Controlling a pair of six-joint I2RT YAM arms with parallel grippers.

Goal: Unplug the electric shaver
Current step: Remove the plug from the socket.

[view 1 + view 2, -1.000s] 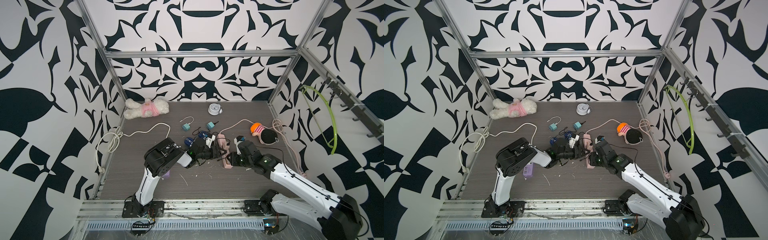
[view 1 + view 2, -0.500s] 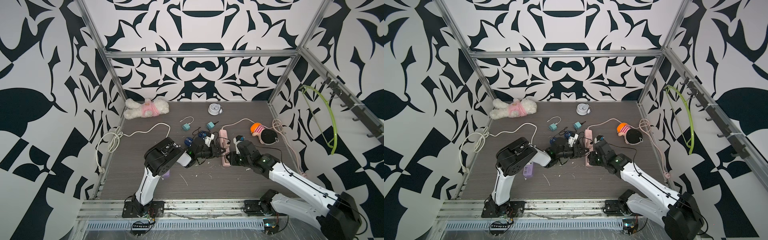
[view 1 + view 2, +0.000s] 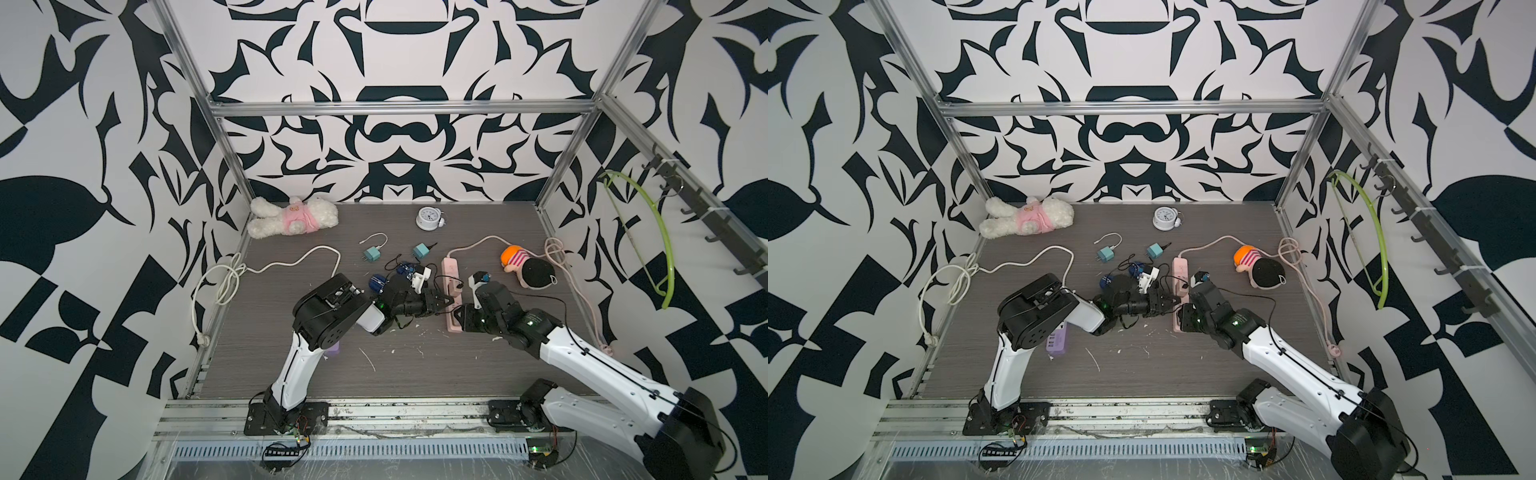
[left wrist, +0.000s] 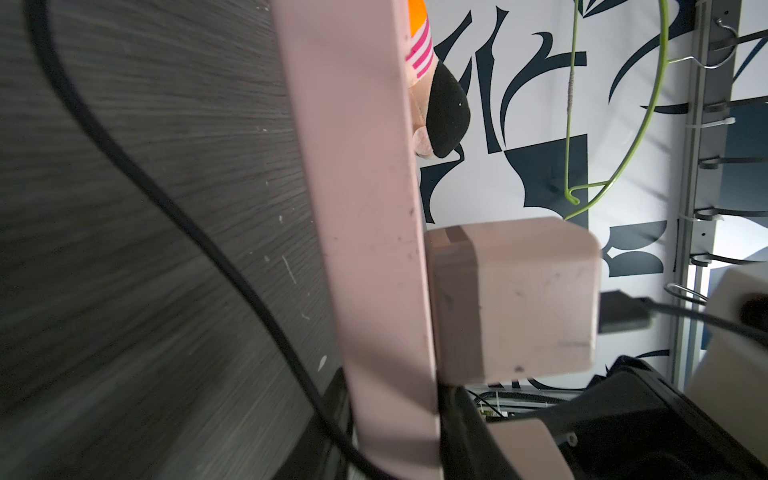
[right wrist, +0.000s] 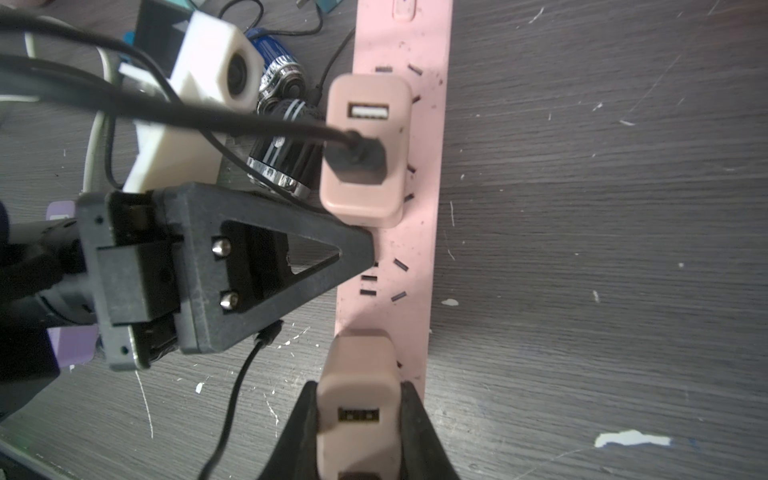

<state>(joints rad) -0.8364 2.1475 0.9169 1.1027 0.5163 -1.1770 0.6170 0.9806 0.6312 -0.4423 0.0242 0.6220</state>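
Note:
The electric shaver (image 5: 286, 153), black with chrome rings, lies just left of the pink power strip (image 3: 451, 272) (image 5: 419, 166), partly under my left arm. A black cable runs into a pink adapter (image 5: 361, 199) (image 4: 519, 299) that is plugged into the strip's middle. My left gripper (image 3: 451, 300) (image 3: 1177, 300) (image 5: 368, 253) reaches in from the left. It is shut on the strip's edge, one finger above and one below. My right gripper (image 3: 457, 319) (image 5: 359, 419) is shut on a second pink adapter (image 5: 359, 374) at the strip's near end.
A plush bear (image 3: 291, 218), an alarm clock (image 3: 428, 218) and a doll (image 3: 525, 266) lie along the back. Two teal chargers (image 3: 372, 253) and tangled wires sit behind the shaver. A white cable (image 3: 266, 266) loops at the left. A purple strip (image 3: 1057, 338) lies under my left arm.
My left gripper has stayed at the strip and narrowed its jaws onto the strip's edge. The strip has swung a little straighter. My right gripper has kept its hold.

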